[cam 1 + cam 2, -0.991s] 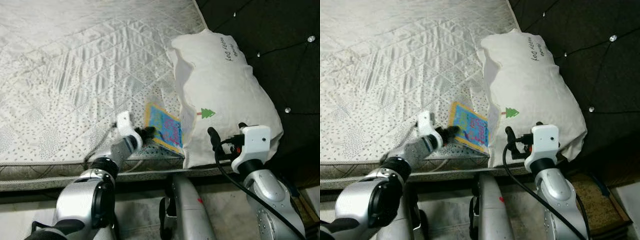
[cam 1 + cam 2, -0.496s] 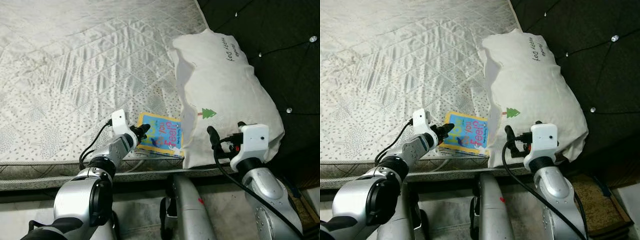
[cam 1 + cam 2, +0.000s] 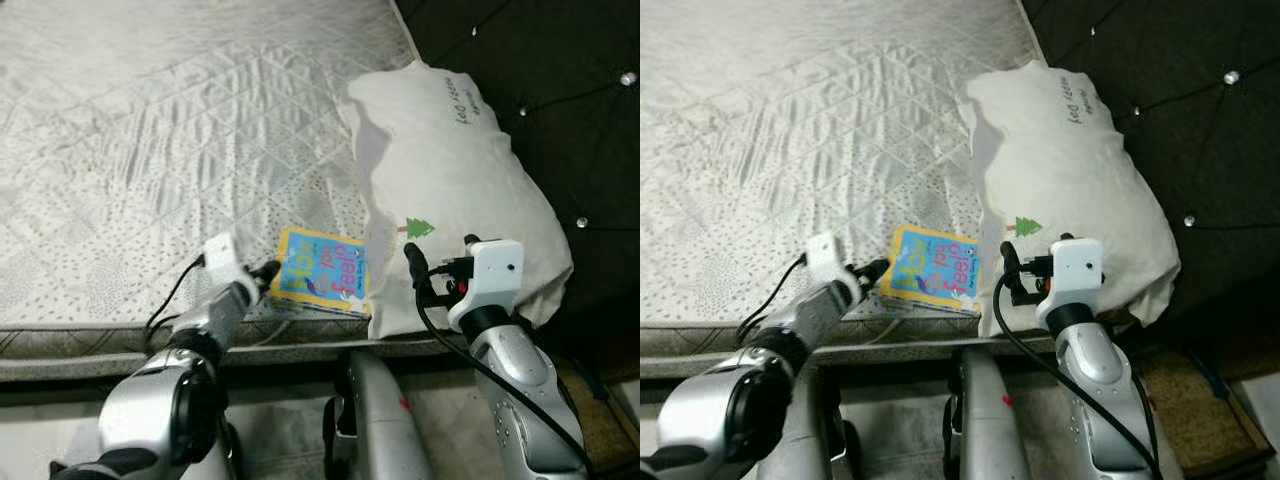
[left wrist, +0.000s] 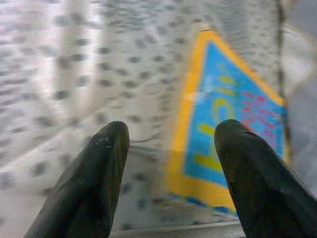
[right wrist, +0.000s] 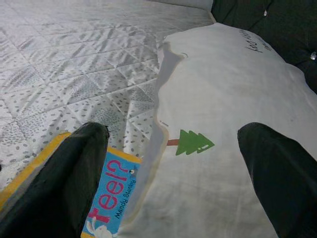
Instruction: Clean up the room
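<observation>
The book (image 3: 322,271) is a thin kids' one, bright blue cover with a yellow border and red lettering, lying flat on the bed (image 3: 160,130) near the lower middle of the frame, tucked against the white pillow (image 3: 455,180). Left end effector (image 3: 268,272) sits spread wide right at its edge, holding nothing. Right end effector (image 3: 412,272) is wide too, by the pillow's green tree print (image 3: 417,228).

Wide open mattress (image 3: 150,130) on my left side, book (image 3: 320,270) flat near bed edge, pillow (image 3: 450,180) blocks its right side, tufted headboard (image 3: 560,70) behind pillow
</observation>
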Motion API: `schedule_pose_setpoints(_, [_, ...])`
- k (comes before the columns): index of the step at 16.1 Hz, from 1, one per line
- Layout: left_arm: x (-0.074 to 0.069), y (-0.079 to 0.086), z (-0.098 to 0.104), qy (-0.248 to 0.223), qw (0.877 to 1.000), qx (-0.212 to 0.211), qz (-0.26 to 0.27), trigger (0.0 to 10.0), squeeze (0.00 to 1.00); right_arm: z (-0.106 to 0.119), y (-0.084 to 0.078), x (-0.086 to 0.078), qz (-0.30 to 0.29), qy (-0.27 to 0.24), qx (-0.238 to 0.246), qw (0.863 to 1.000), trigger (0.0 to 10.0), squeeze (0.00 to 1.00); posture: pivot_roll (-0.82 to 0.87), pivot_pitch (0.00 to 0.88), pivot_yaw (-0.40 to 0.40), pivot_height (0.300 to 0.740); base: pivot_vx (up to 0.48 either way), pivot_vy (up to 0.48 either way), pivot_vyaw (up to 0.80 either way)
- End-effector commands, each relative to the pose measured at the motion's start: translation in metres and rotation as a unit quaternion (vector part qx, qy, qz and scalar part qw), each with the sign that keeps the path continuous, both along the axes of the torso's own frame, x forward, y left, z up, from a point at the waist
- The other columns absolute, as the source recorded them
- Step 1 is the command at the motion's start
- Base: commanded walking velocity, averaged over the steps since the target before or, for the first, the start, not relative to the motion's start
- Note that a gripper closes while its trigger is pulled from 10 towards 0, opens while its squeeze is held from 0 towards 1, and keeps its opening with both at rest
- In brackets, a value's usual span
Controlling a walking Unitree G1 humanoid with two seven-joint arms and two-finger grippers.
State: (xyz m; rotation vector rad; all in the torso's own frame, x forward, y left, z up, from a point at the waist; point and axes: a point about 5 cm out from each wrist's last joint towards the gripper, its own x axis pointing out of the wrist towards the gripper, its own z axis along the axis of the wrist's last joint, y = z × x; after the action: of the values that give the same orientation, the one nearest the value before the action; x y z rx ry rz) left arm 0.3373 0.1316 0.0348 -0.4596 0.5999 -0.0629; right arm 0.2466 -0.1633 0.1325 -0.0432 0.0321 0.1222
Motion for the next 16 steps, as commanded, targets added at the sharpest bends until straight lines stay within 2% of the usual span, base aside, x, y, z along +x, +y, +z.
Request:
schedule_pose_setpoints(1, [-0.005,-0.003,-0.006,0.015,1.0,0.005,-0.007,10.0,1.0,-0.002,-0.001,-0.004,-0.002,0.006,0.003,1.0,10.0,0.0,-0.17,0.139,-0.075,0.597,0.0,0.0,0.0])
schedule_pose_setpoints(3, [-0.005,-0.002,-0.007,0.011,0.999,0.033,-0.025,10.0,1.0,-0.003,0.0,-0.016,0.004,0.015,0.021,1.0,10.0,0.0,-0.19,0.181,-0.067,0.577,0.0,0.0,0.0])
schedule_pose_setpoints(5, [0.0,-0.002,0.0,-0.011,0.999,0.039,-0.026,10.0,1.0,-0.007,-0.002,-0.025,-0.007,0.028,0.015,0.999,10.0,0.0,-0.2,0.206,-0.063,0.552,0.0,0.0,0.0])
schedule_pose_setpoints(6, [0.002,-0.001,0.003,-0.022,0.998,0.046,-0.026,10.0,0.96,-0.008,-0.003,-0.03,-0.011,0.03,0.019,0.999,10.0,0.0,-0.21,0.217,-0.061,0.537,0.0,0.0,0.0])
schedule_pose_setpoints(7, [0.003,-0.001,0.004,-0.023,0.998,0.046,-0.025,10.0,0.2,-0.008,-0.004,-0.032,-0.015,0.033,0.016,0.999,10.0,0.0,-0.21,0.223,-0.06,0.537,0.0,0.0,0.0])
schedule_pose_setpoints(9, [0.004,-0.001,0.005,-0.022,0.998,0.047,-0.028,10.0,0.0,-0.006,-0.005,-0.035,-0.02,0.036,0.013,0.999,10.0,0.0,-0.23,0.237,-0.063,0.537,0.0,0.0,0.0])
schedule_pose_setpoints(14, [0.001,-0.005,0.001,0.0,0.996,0.071,-0.047,10.0,0.0,-0.005,-0.009,-0.04,-0.028,0.042,0.005,0.999,10.0,0.0,-0.24,0.24,-0.064,0.537,0.0,0.0,0.0])
schedule_pose_setpoints(16, [0.005,-0.008,0.006,-0.018,0.997,0.062,-0.037,10.0,0.0,-0.005,-0.009,-0.04,-0.03,0.043,0.003,0.999,10.0,0.0,-0.24,0.236,-0.063,0.537,0.0,0.0,0.0])
